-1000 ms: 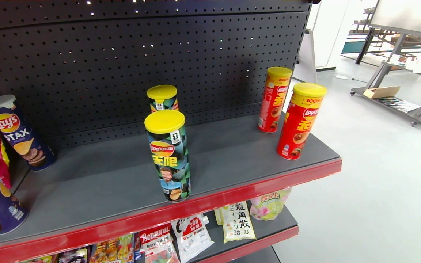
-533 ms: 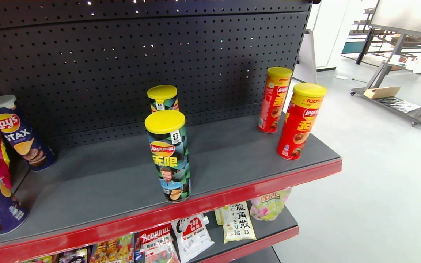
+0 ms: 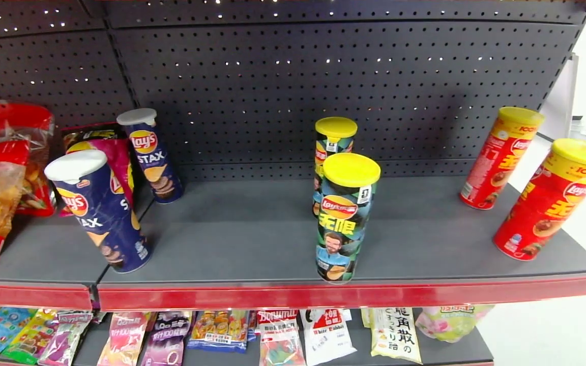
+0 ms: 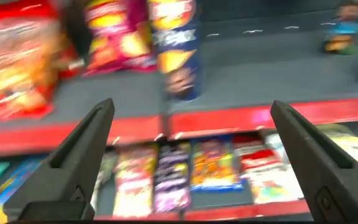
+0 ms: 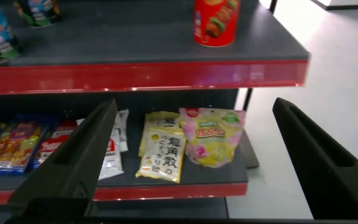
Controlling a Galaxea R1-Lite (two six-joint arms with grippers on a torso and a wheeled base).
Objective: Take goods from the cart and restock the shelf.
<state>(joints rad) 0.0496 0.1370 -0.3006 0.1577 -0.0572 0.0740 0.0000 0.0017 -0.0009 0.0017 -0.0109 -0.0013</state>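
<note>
Head view: front green can point(image 3: 346, 218) at shelf point(image 3: 252, 239) edge.

Head camera overlooks the shelf point(image 3: 252, 239) while wrist cameras (lower) face its front.

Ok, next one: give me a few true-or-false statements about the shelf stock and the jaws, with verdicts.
1. Two red cans stand at the right end of the upper shelf. True.
2. The front green can lies on its side. False: it stands upright, in front of a second green can.
3. The blue cans have yellow lids. False: they have white lids.
4. The left gripper and the right gripper both have open jaws with nothing between them. True.
5. Bagged sweets lie on the lower shelf. True.
</note>
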